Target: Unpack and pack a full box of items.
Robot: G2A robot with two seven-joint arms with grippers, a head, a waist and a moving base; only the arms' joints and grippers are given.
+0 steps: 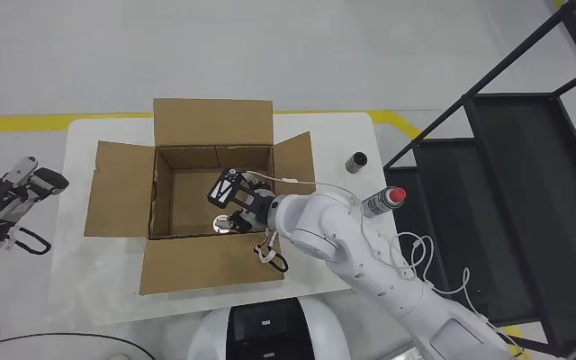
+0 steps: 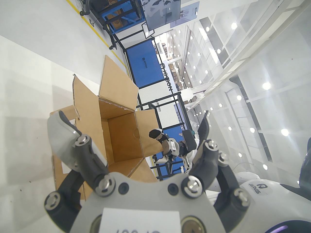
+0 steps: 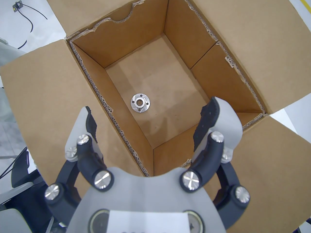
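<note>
An open cardboard box [image 1: 121,189] stands in the middle of the white table, its flaps folded out. On the box floor [image 3: 155,73] lies a single round metal flange [image 3: 140,103] with a centre hole, which appears in the top view as the flange [image 1: 220,225] near the front wall. My right gripper [image 3: 149,110] hangs open above the box, over its front right part [image 1: 236,202], with nothing between its fingers. My left gripper [image 1: 31,184] sits off the table's left edge, open and empty [image 2: 132,120], facing the box [image 2: 116,127].
On the table to the right of the box stand a small dark cylinder [image 1: 357,162] and a spray can with a red cap [image 1: 384,202]. A black metal stair frame [image 1: 504,180] rises just past the table's right edge. A thin cable [image 3: 26,13] lies on the floor.
</note>
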